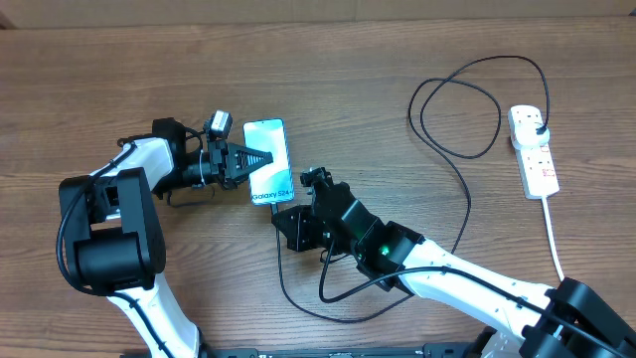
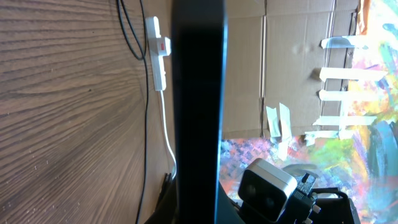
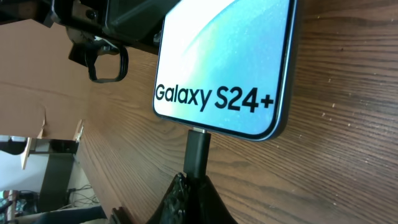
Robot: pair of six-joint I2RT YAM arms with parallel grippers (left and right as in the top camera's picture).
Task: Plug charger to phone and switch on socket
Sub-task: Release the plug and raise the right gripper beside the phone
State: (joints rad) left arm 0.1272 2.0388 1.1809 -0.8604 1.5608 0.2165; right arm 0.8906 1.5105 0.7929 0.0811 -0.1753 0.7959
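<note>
The phone [image 1: 268, 159], its light blue screen reading "Galaxy S24+", is held at its left side by my left gripper [image 1: 256, 159], which is shut on it. In the left wrist view the phone [image 2: 199, 106] shows edge-on as a dark bar. My right gripper [image 3: 198, 198] is shut on the charger's black connector [image 3: 199, 152], whose tip meets the bottom edge of the phone [image 3: 230, 56]; how deep it sits I cannot tell. The charger cable [image 1: 467, 189] loops across the table to a white plug [image 1: 537, 123] in the white socket [image 1: 534, 151].
The socket's thick white cord [image 1: 555, 239] runs toward the near right edge, and the socket [image 2: 158, 53] also shows in the left wrist view. Cable slack [image 1: 298, 298] curls under my right arm. Cardboard walls stand behind the table.
</note>
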